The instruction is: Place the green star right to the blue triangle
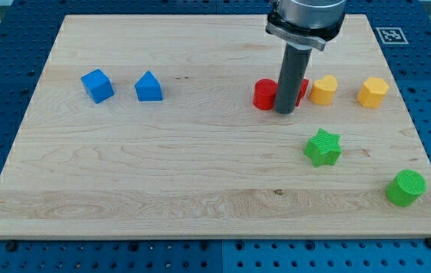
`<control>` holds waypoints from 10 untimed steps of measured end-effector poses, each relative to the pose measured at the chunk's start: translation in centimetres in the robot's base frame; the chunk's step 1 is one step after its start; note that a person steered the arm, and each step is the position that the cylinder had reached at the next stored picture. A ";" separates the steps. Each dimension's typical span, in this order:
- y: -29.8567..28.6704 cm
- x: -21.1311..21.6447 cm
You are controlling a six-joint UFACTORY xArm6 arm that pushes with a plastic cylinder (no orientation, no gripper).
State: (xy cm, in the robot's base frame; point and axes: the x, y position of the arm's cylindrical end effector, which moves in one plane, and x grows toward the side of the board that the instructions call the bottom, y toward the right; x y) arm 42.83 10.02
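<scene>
My tip (pixel 285 112) stood at upper centre, against the red blocks (pixel 264 95). Being a bare rod, the end effector had no jaws to part or close. The green star (pixel 323 147) lay lower right, well apart from the blue triangle (pixel 148 87) at upper left. A long push risked the star slipping off-line or rotating away. No readable writing; only a square marker (pixel 388 35) on the worktop (pixel 200 167).

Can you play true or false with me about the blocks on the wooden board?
1. The green star touches the blue triangle. False: they sit far apart, the star toward the view's right.
2. My tip is beside the red block. True.
3. There are two yellow blocks. True: one and another.
4. The green cylinder is at the view's top left. False: it is at the bottom right.
</scene>
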 end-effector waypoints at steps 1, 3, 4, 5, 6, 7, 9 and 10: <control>-0.4 0.0; -1.6 0.0; -1.8 0.4; -1.4 1.8; 4.5 1.9; 10.2 5.4; 9.7 10.3; 4.2 10.3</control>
State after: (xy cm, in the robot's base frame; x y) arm 53.13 14.24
